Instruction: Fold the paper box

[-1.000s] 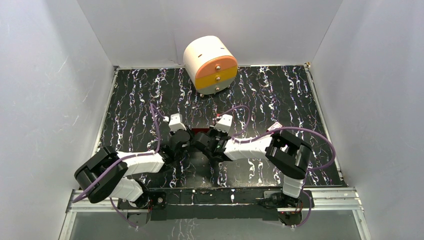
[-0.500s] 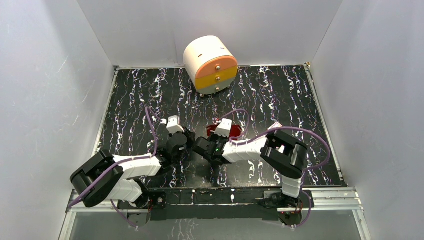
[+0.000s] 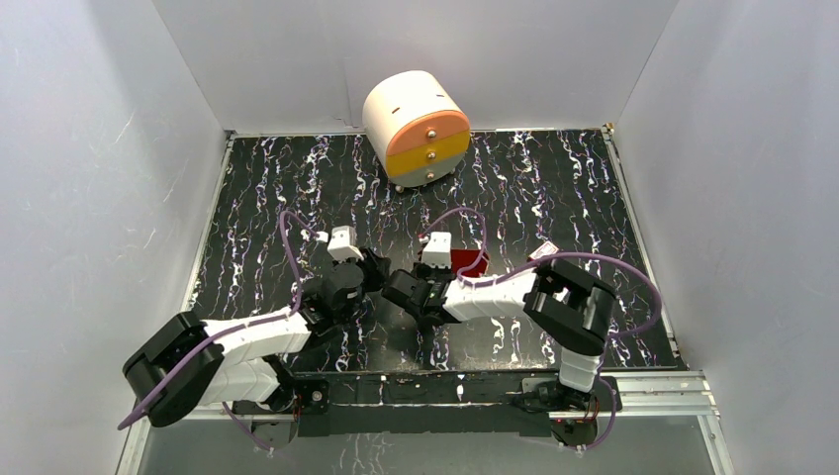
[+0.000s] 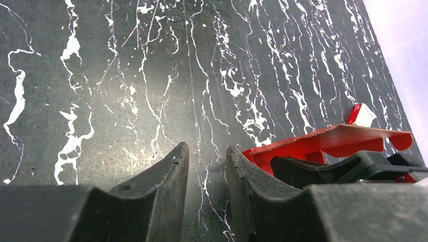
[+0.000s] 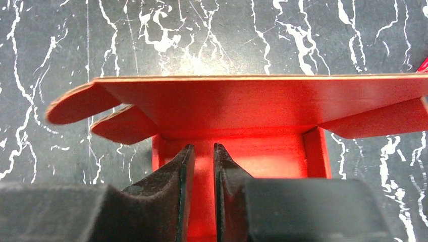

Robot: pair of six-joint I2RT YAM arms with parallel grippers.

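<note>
The paper box (image 3: 471,262) is bright red card, half formed, lying on the black marbled table right of centre. In the right wrist view its lid panel (image 5: 262,101) stands raised with rounded flaps at both ends, above a shallow tray. My right gripper (image 5: 202,147) has its jaws nearly together, tips inside the tray on the red floor; in the top view the right gripper (image 3: 450,265) sits under its white camera. My left gripper (image 4: 204,148) is slightly open and empty over bare table, just left of the box (image 4: 343,138); the top view shows the left gripper (image 3: 374,265).
A round white, orange and yellow drawer unit (image 3: 416,127) stands at the back centre. A tiny red-and-white packet (image 4: 361,115) lies beyond the box. White walls enclose the table (image 3: 594,188) on three sides.
The red box has slid to the right with my right gripper in it. My left gripper has stayed near the centre, now apart from the box.
</note>
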